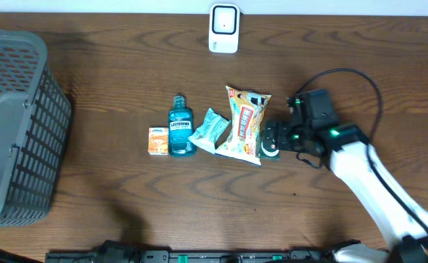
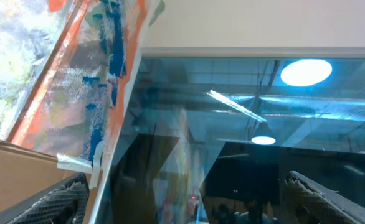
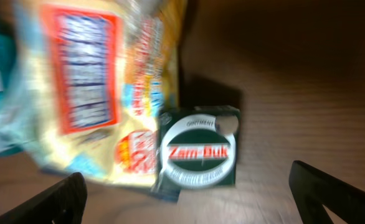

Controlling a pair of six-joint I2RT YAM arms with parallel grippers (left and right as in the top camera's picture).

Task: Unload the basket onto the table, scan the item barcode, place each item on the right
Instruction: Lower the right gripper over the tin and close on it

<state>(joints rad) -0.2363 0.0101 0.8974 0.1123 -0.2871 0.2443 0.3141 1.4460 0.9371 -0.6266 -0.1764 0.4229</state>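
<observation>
Lettering first, from overhead: "LISTERINE" shows on the teal bottle (image 1: 181, 126) at mid-frame, between a small orange box (image 1: 156, 140) and a teal packet (image 1: 209, 130) whose print is too small to read. Right of them lies a yellow snack bag (image 1: 245, 124). At its lower right corner sits the green Zam-Buk box (image 1: 271, 150), under my right gripper (image 1: 272, 137). My right arm reaches in from the lower right corner. A white device (image 1: 223, 28) sits at top centre, and a grey basket (image 1: 17, 124) at the left edge.

Left wrist view: my left gripper (image 2: 189, 199) points up at ceiling lamps and a paint-smeared board (image 2: 76, 81). Its jaws are spread wide and grip nothing; only the fingertips (image 2: 58, 202) show.

Right wrist view, blurred: "Zam-Buk" and "OINTMENT" read on the box at lower centre, just beside the bag. The bag's red-framed panel is unreadable. My right jaws stand released, clear of the box.
</observation>
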